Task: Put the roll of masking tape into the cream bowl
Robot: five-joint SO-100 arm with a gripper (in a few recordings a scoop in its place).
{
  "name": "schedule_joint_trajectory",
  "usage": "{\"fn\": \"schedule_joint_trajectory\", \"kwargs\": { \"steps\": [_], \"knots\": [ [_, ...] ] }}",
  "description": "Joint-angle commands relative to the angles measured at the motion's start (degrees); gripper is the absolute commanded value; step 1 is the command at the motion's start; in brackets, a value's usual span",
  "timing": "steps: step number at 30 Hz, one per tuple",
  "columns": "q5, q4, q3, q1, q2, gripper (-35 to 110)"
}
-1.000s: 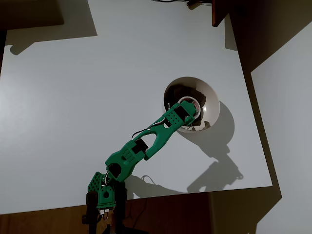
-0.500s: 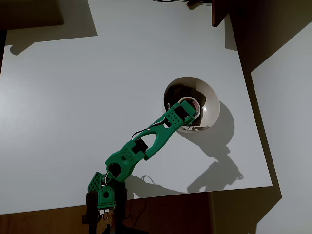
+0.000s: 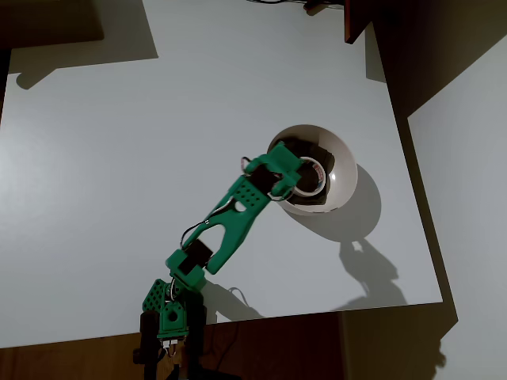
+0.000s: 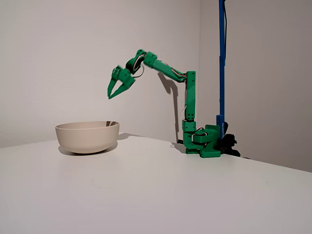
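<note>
The cream bowl [image 3: 345, 161] stands right of the table's middle in the overhead view and at the left [image 4: 87, 137] in the fixed view. The roll of masking tape [image 3: 321, 177] lies flat inside the bowl, a cream ring with a reddish core, its left part covered by the arm. My green gripper [image 3: 287, 168] hangs high above the bowl's near side [image 4: 113, 94]. It points down at a slant, fingers shut with nothing between them, well clear of the rim.
The white table [image 3: 158, 142] ends just right of the bowl and near the arm's base [image 3: 168, 317]. A blue pole [image 4: 222, 63] rises behind the base. A dark wooden piece [image 3: 356, 20] sits at the table's far edge.
The gripper was down in the bowl at the tape. It has let go and lifted up and back to the left; the tape stays in the bowl.
</note>
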Motion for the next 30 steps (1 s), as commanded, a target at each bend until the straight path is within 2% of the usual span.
{"fn": "schedule_joint_trajectory", "kwargs": {
  "steps": [1,8,11,16,30],
  "knots": [
    [0.2,6.2,-2.9,-5.4,15.0,-8],
    [-0.4,17.8,-2.2,-21.3,28.5,-8],
    [-1.0,20.3,3.3,-29.2,34.6,-8],
    [-2.4,17.0,21.2,-37.1,46.0,-8],
    [-5.3,3.5,58.6,-39.8,64.2,-8]
  ]
}}
